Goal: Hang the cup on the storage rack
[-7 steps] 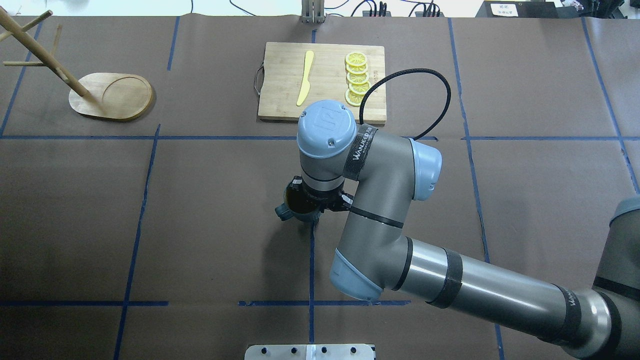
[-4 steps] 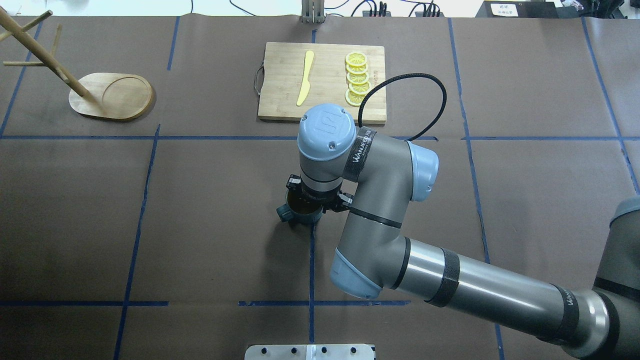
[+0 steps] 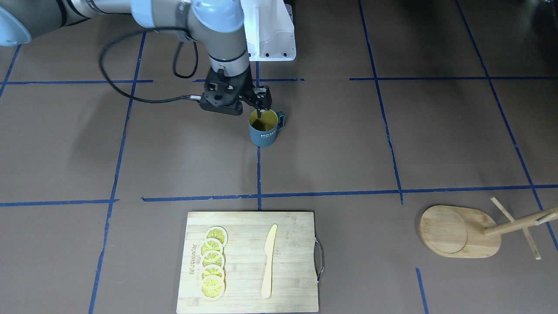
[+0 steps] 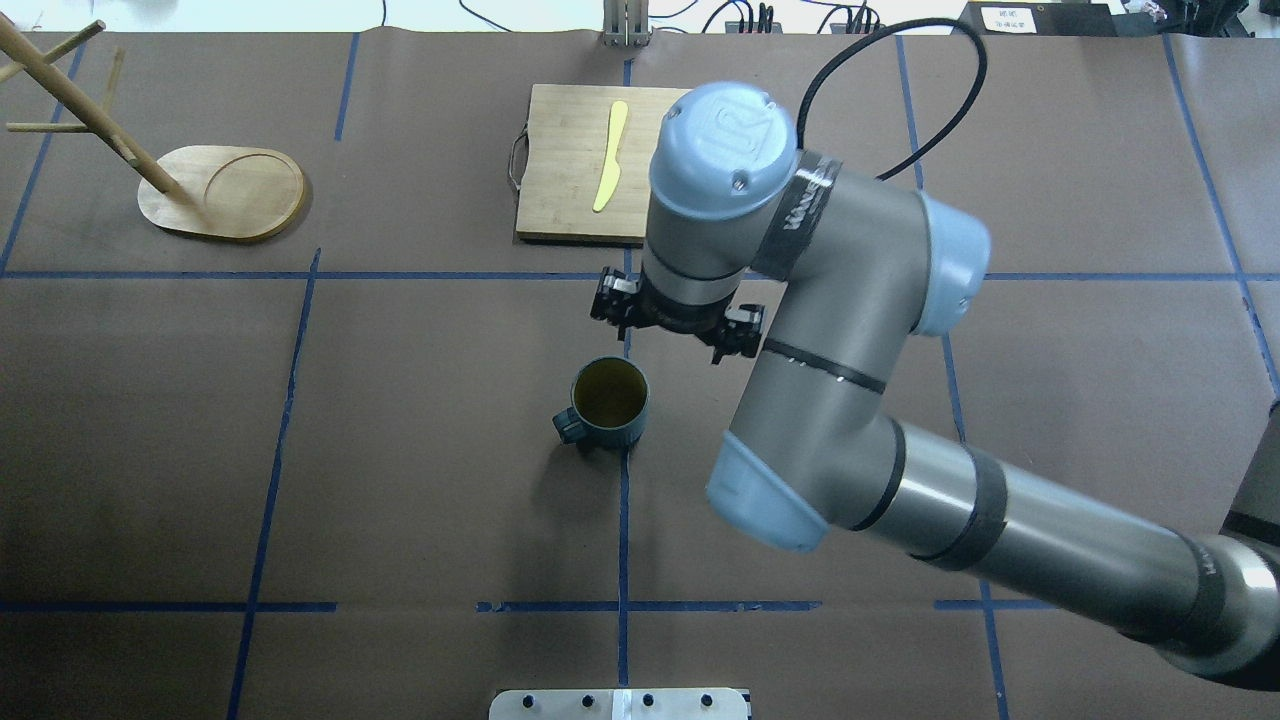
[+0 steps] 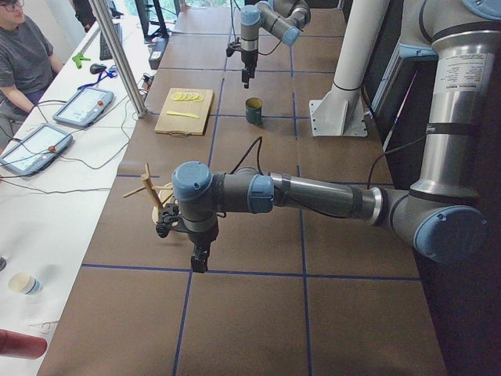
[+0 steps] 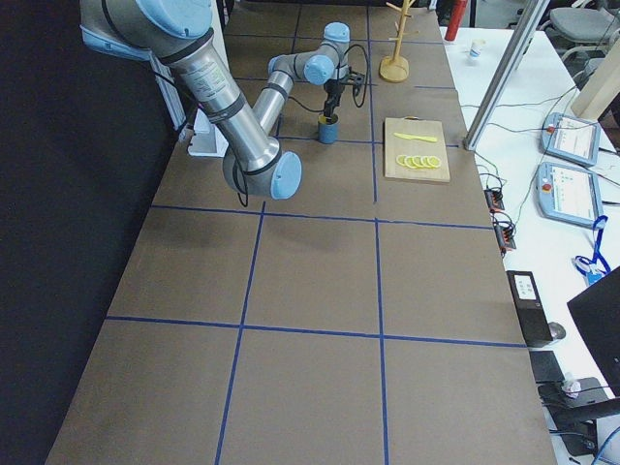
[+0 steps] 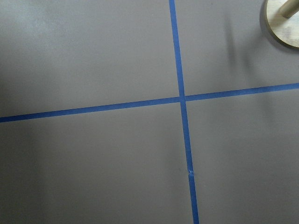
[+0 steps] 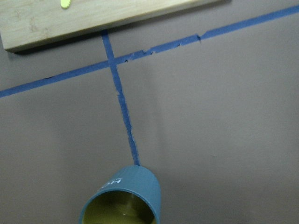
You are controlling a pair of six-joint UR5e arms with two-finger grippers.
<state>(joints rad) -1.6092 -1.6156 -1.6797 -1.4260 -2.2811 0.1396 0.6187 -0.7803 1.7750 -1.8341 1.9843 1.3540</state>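
Nothing is hung yet: the cup (image 4: 610, 402) stands upright in the middle of the counter (image 4: 400, 450), with the right gripper (image 3: 257, 105) raised just above it, jaws seemingly spread and empty, so gripping, carrying and hooking all remain. The rack (image 4: 240, 195) waits far left, well apart. The left gripper (image 5: 200, 260), whose jaws I cannot tell, hangs beside it and may crowd the approach, while the cutting board (image 4: 565, 165) with knife (image 4: 610, 155) and lemon slices (image 3: 212, 264) lies farther back.

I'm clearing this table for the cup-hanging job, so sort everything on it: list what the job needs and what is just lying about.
For the job: cup; storage rack.
Lying about: cutting board; yellow knife; lemon slices.
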